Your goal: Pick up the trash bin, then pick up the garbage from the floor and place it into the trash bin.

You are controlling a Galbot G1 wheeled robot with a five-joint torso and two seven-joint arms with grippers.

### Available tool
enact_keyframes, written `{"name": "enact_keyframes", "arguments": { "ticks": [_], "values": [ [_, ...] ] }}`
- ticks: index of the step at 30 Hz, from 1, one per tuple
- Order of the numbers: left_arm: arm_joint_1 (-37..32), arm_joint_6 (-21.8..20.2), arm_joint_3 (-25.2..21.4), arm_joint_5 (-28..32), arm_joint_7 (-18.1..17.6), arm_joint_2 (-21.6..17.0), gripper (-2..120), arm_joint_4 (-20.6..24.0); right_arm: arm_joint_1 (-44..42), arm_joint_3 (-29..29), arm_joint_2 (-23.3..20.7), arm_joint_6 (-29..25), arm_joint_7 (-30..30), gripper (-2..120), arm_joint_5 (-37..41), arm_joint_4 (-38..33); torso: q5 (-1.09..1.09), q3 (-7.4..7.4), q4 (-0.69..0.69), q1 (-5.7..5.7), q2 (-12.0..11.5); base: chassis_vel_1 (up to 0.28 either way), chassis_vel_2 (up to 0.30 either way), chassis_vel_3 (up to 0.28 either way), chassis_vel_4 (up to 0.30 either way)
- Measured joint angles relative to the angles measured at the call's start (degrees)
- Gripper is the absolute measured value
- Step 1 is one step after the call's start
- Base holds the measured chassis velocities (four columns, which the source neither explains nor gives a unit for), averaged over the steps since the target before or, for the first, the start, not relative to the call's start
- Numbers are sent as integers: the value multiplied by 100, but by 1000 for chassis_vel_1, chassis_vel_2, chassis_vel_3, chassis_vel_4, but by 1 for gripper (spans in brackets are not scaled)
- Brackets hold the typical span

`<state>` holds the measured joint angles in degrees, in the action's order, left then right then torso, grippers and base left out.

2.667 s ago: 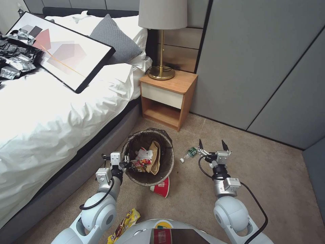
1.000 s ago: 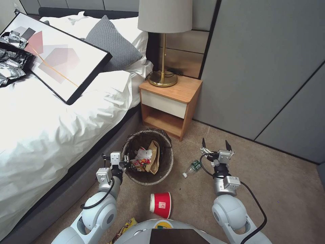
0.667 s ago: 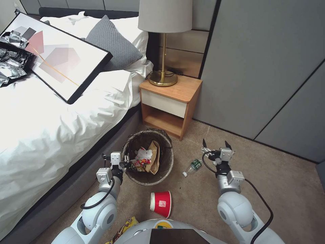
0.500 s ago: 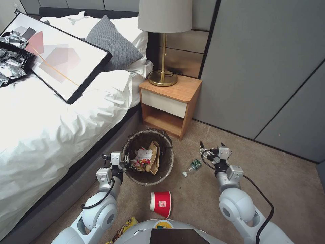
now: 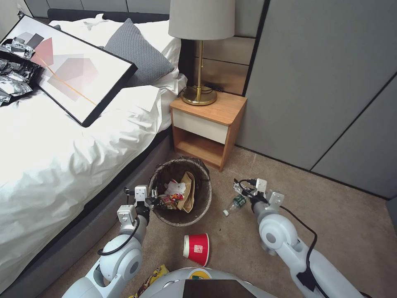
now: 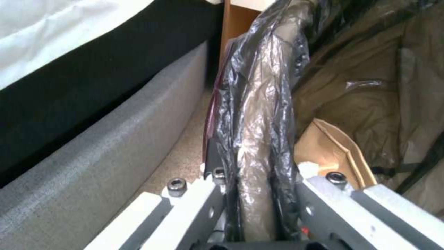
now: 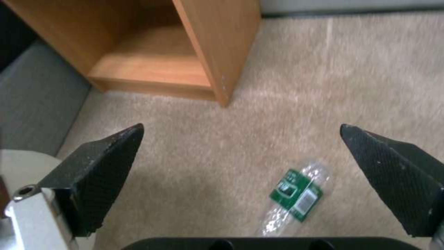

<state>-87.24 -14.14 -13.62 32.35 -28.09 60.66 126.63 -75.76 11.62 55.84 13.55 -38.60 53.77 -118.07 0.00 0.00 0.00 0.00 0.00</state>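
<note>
The left gripper (image 5: 152, 198) pinches the bag-wrapped rim of the small round trash bin (image 5: 203, 203) lined with a dark plastic bag, which is held up off the beige carpet beside the grey bed base and holds a crumpled brown paper bag (image 5: 189, 191) and wrappers. The right gripper (image 7: 240, 163), its black fingers spread wide, is moving down toward the clear plastic bottle with a green label (image 7: 296, 194) lying on its side near the wooden nightstand (image 5: 206, 124). A red-and-white paper cup (image 5: 197, 249) lies tipped over on the carpet near the bin.

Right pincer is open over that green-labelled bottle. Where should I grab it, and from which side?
Judging by its pose, take the bottle across its labelled middle, from above. It lies flat on the carpet, and the right pincer is open wide enough to straddle it.
</note>
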Motion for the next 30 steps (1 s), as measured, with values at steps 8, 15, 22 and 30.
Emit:
{"name": "enact_keyframes", "arguments": {
  "ticks": [8,15,22,30],
  "values": [
    [7,0,-2,3,-2,2,0,-6,701,-297,330,242,-690,100,890,567,0,0,1,0,0,0,0,0,0],
    [2,3,-24,9,-2,-6,0,-8,1217,-540,688,313,-1040,100,1253,1157,-1,0,0,0,0,0,0,0,0],
    [9,10,-29,19,-2,-13,0,-17,1471,-646,945,333,-1217,100,1304,1530,-1,0,1,0,0,0,0,0,0],
    [58,13,-4,54,-2,-34,0,-52,1684,-670,1241,359,-1302,99,1076,2325,0,0,1,0,0,0,0,0,0]
  ]
}}
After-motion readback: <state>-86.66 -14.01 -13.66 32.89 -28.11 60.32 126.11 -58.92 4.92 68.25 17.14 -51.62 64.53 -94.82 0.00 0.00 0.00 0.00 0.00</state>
